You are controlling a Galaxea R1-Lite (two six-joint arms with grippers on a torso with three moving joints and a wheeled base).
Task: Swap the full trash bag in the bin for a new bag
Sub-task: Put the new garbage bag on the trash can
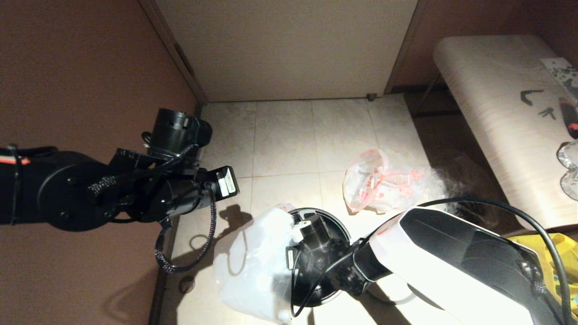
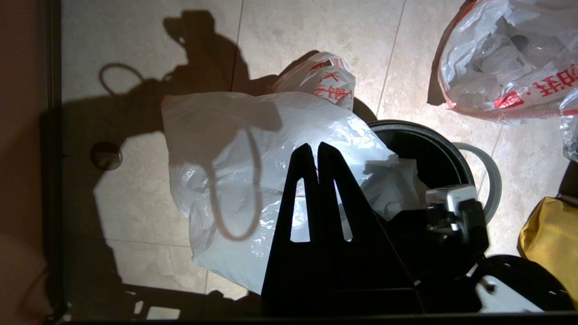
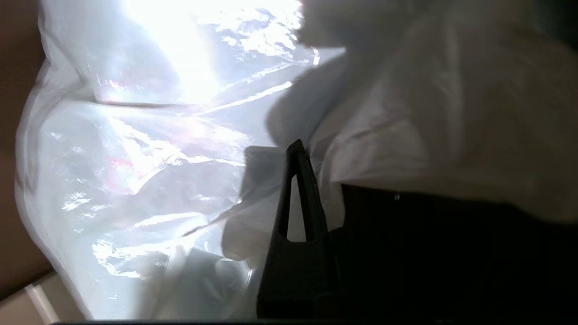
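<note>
The right gripper [image 1: 301,225], closed on the new bag [image 1: 253,266], reaches into the bin [image 1: 336,225]. The left gripper [image 2: 314,151] hovers shut above it. A thin pinch could slip, leaving the plastic bunched outside.

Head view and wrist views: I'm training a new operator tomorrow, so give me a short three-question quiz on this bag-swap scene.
1. True or false: the full trash bag sits inside the bin.
2. What is draped over the bin's edge? A) the new bag B) a towel C) a lid
3. Fill in: the ___ arm's claw is down at the bin's mouth.

Key: 1 false, it lies on the floor; 2 A; 3 right, the right claw.
</note>
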